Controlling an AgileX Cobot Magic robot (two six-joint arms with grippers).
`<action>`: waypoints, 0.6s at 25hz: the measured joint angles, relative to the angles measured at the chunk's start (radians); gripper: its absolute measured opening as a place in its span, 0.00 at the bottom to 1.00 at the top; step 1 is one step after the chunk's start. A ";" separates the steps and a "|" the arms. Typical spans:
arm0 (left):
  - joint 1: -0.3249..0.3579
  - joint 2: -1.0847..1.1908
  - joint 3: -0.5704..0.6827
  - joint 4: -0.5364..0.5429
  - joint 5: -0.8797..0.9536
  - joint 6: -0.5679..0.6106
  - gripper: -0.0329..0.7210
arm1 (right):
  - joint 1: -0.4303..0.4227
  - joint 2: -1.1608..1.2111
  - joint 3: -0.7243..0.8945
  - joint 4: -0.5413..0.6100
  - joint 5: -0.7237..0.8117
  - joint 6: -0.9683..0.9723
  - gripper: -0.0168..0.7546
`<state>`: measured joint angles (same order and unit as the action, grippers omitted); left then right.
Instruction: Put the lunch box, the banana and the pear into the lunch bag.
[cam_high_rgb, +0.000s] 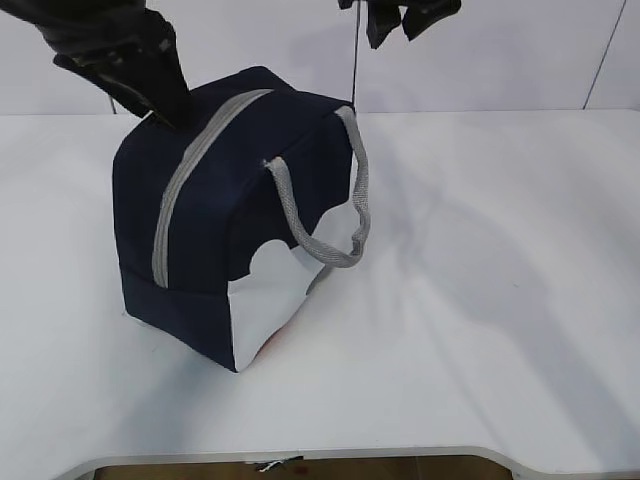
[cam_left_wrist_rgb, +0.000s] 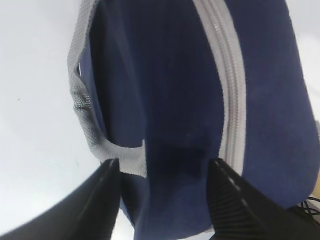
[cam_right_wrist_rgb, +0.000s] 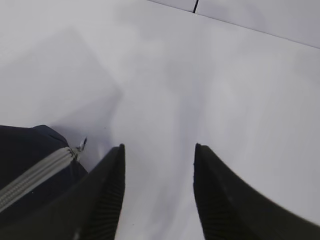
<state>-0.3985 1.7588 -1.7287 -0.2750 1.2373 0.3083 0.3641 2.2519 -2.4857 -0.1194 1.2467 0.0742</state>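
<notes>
Three items (lunch box, banana, pear) nowhere visible; judged inside already. Lunch bag (cam_high_rgb: 225, 220) on table (cam_high_rgb: 480, 300), zipper (cam_high_rgb: 195, 170) closed. Left gripper (cam_left_wrist_rgb: 162, 172) spread over bag's rear top, holding nothing. Right gripper (cam_right_wrist_rgb: 157, 160) released, raised clear. Prob. nothing left.

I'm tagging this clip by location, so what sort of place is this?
Probably a lab or test bench rather than a home: a bare white table against plain white wall panels, with only a zipped navy lunch bag on it and two black robot arms overhead, the left hand by the bag.
</notes>
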 joint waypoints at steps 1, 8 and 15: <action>0.000 -0.002 0.000 0.002 0.001 -0.007 0.60 | 0.000 -0.006 0.000 0.000 0.004 -0.005 0.51; -0.001 -0.067 0.000 0.064 0.003 -0.086 0.60 | 0.000 -0.087 0.003 0.043 0.012 -0.018 0.51; -0.001 -0.173 0.000 0.073 0.010 -0.126 0.60 | 0.000 -0.309 0.274 0.074 0.012 -0.036 0.49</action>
<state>-0.3992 1.5854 -1.7287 -0.2018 1.2473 0.1828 0.3641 1.9431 -2.2118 -0.0454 1.2587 0.0385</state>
